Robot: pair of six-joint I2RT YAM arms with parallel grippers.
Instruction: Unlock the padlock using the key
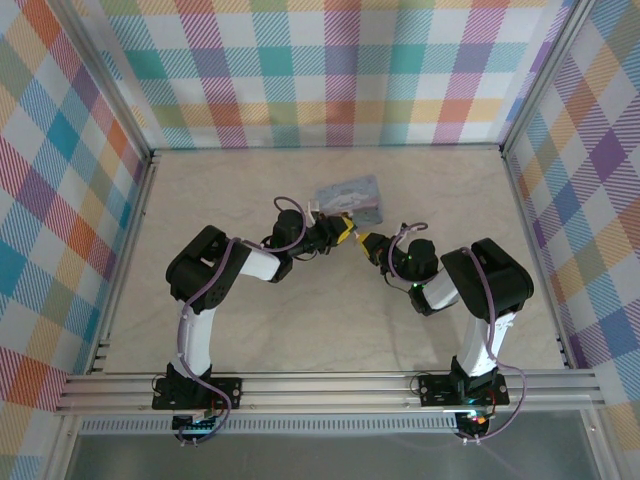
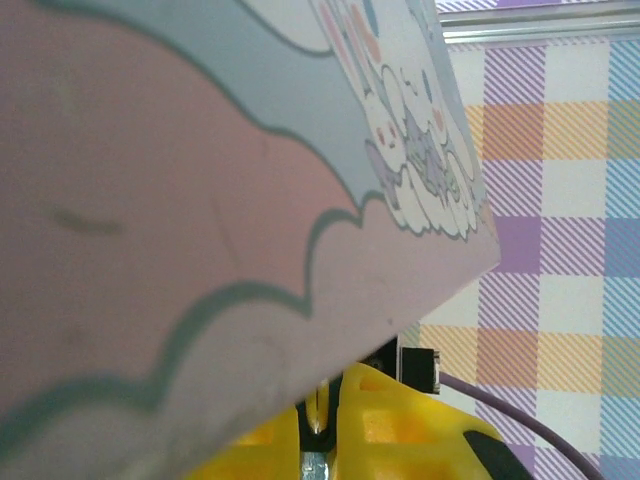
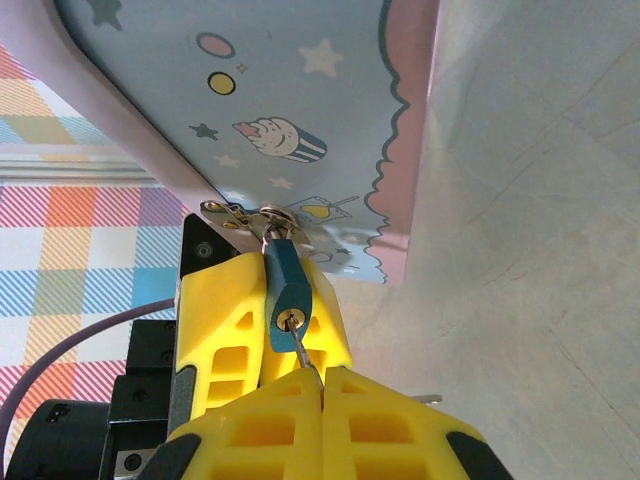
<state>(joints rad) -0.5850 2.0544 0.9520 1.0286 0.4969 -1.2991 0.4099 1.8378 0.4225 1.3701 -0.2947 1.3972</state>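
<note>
The padlock (image 3: 287,295), small with a teal-blue body, hangs from the hasp of a pale blue cartoon tin (image 3: 250,90). My left gripper (image 1: 345,232) is shut on the padlock, one yellow finger (image 3: 220,300) on each side of its body. The key (image 3: 305,358) is a thin metal sliver with its tip in the brass keyhole on the padlock's end. My right gripper (image 3: 322,385) is shut on the key's other end. In the left wrist view the tin (image 2: 200,200) hides the padlock above my left gripper (image 2: 322,420).
The tin (image 1: 350,197) lies tilted at the middle of the marble-patterned table (image 1: 250,190), just beyond both grippers. Plaid walls on an aluminium frame (image 1: 130,230) close the table on three sides. A purple cable (image 2: 520,410) runs past the left fingers.
</note>
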